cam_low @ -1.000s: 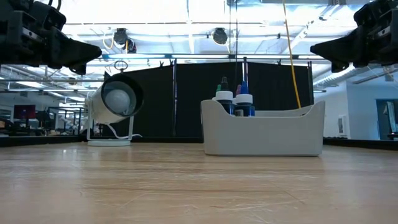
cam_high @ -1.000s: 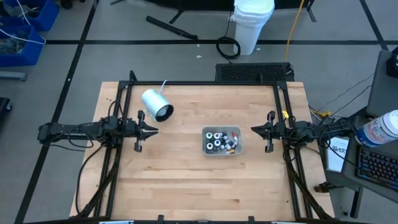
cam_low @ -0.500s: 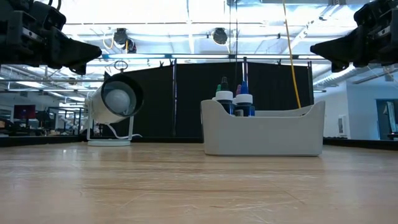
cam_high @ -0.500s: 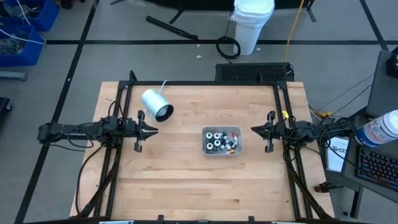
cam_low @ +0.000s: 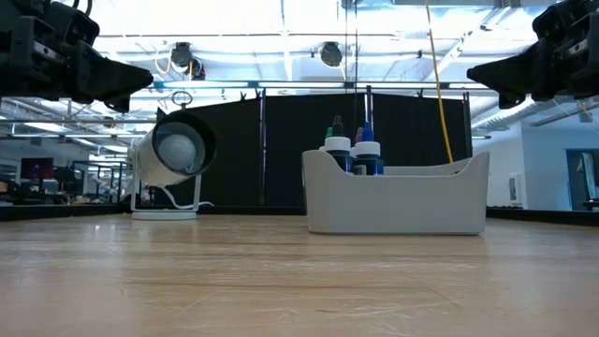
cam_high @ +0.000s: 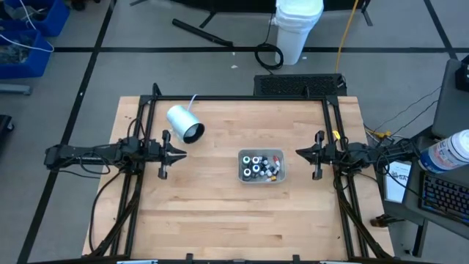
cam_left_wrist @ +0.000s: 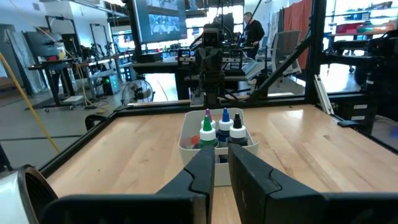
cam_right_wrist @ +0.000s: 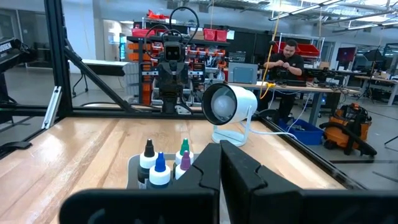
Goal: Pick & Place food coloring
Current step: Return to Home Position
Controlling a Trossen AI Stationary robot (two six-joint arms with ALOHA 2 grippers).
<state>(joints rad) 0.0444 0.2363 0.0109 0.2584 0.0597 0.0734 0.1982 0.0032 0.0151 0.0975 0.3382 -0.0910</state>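
Several tiny food coloring bottles (cam_high: 258,166) with white caps and coloured tips stand upright in a grey rectangular tray (cam_high: 243,176) right of the table's middle; the low view shows their tops (cam_low: 351,152) above the tray wall. My left gripper (cam_high: 183,155) hovers level at the table's left side, pointing at the tray, its fingers (cam_left_wrist: 205,171) together but for a thin slit, holding nothing. My right gripper (cam_high: 297,152) hovers level at the right side, facing the tray, shut and holding nothing (cam_right_wrist: 220,152).
A big white cylinder with a dark mouth (cam_high: 185,123) lies on its stand at the far left of the table, close to my left gripper. Black frame rails (cam_high: 242,97) border the table. Bare wood lies between tray and near edge. A person (cam_right_wrist: 287,59) works far behind.
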